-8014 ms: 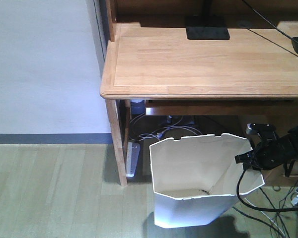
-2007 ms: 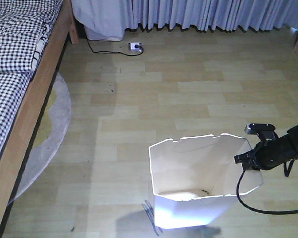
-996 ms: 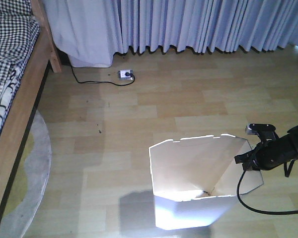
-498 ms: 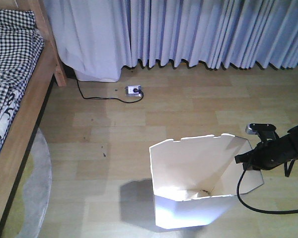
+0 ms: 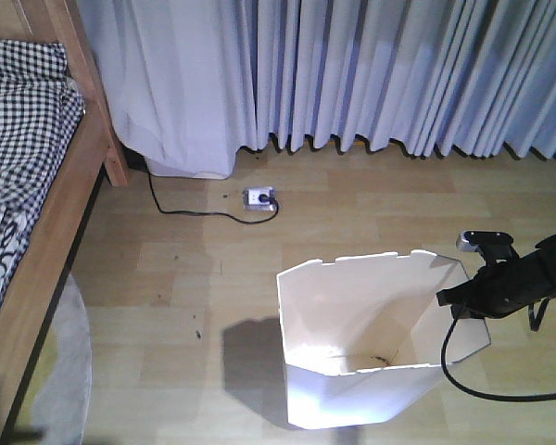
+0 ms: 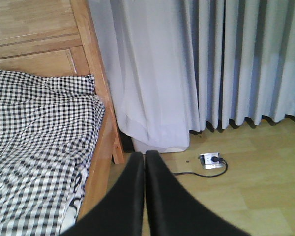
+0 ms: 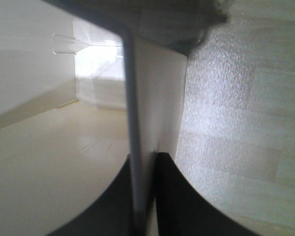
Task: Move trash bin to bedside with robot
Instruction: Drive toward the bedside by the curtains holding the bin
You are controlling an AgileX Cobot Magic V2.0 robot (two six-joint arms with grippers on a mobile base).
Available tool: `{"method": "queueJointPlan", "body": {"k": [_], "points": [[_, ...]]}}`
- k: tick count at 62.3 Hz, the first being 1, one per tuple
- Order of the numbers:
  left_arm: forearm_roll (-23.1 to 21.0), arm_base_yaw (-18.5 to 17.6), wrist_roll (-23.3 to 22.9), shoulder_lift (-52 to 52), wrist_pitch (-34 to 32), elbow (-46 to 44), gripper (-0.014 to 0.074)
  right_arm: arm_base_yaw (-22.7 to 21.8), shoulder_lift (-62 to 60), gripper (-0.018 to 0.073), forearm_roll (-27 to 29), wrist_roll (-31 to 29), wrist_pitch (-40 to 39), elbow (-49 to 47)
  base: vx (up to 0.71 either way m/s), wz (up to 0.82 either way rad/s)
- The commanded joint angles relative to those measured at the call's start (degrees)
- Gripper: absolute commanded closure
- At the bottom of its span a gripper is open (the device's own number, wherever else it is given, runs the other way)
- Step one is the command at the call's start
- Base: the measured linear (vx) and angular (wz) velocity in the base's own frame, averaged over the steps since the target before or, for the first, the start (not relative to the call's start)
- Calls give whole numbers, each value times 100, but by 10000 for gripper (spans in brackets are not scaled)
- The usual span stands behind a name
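The white trash bin (image 5: 352, 315) stands on the wood floor at lower middle of the front view, its angular rim facing the camera. My right gripper (image 5: 456, 298), a thin black arm with a trailing cable, is shut on the bin's right rim. In the right wrist view its jaws (image 7: 146, 160) pinch the thin bin wall (image 7: 132, 98), one inside and one outside. The bed (image 5: 37, 176) with checked bedding lies at the left, about a bin's width of floor away. My left gripper (image 6: 144, 155) is shut on nothing, pointing at the curtain right of the bed post (image 6: 96, 73).
Long grey curtains (image 5: 352, 74) hang along the far wall. A power socket box (image 5: 259, 197) with a black cable lies on the floor between bed and bin. A round pale rug (image 5: 60, 371) pokes out from under the bed.
The scene has swung from a wooden desk to the bed and curtains, which now sit lower and nearer. Bin and right gripper keep their place in view, grip unchanged.
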Motion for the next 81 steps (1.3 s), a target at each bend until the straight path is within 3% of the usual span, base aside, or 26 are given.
{"method": "queueJointPlan", "body": {"k": [1, 81], "points": [[-3, -35, -46, -58, -420, 165, 602, -27, -446, 565, 256, 79, 725, -89, 31, 3], [-3, -35, -46, -58, -420, 165, 602, -27, -446, 565, 256, 79, 725, -89, 25, 3]]}}
